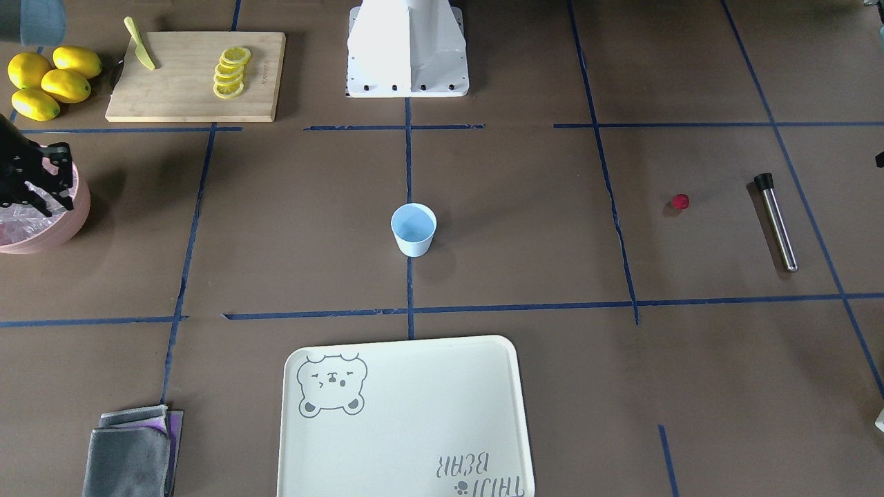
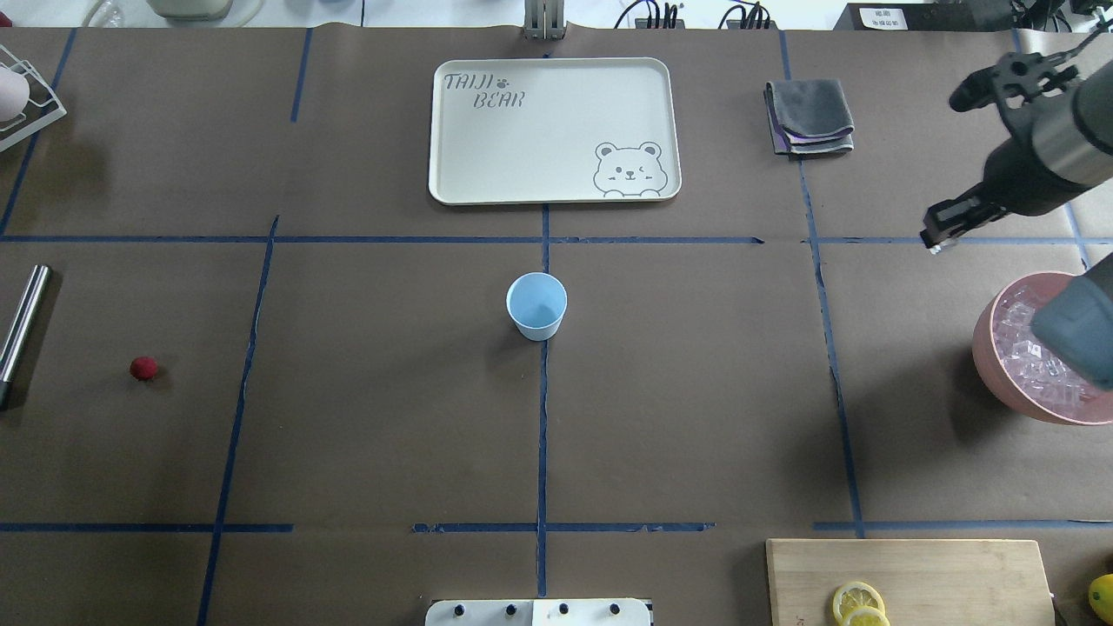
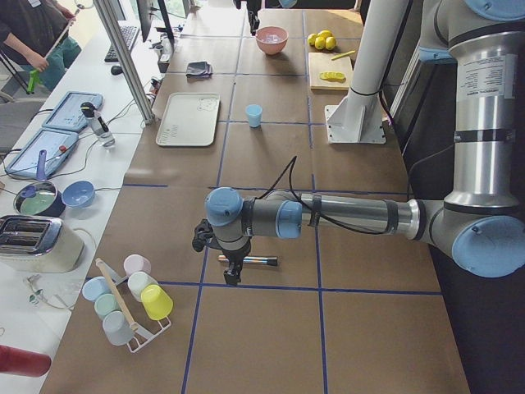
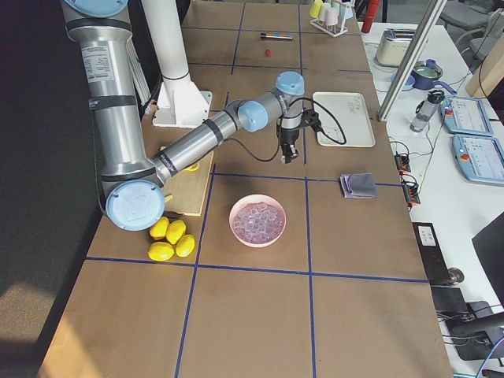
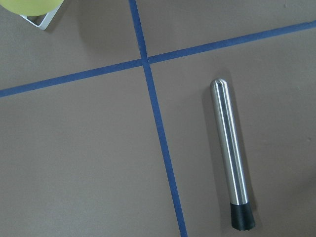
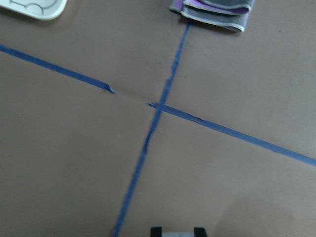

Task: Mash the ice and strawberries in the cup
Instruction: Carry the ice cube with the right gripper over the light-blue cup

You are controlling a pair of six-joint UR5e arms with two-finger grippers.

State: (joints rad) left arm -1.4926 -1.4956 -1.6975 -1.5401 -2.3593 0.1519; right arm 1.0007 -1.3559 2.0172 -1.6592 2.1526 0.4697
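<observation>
Right hand point(image 4: 288, 157) (mostly closed) hangs near the pink bowl point(image 2: 981, 352), cup point(image 2: 536, 306) well apart.

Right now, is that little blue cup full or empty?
Empty. Seen from overhead, the cup shows its bare blue bottom; the ice sits in the pink bowl, the strawberry on the table.

Light-blue cup point(image 1: 414, 230) stands upright, empty; red strawberry point(image 1: 680, 201) lies well apart; ice point(image 4: 257, 220) fills pink bowl point(image 4: 236, 233).
</observation>
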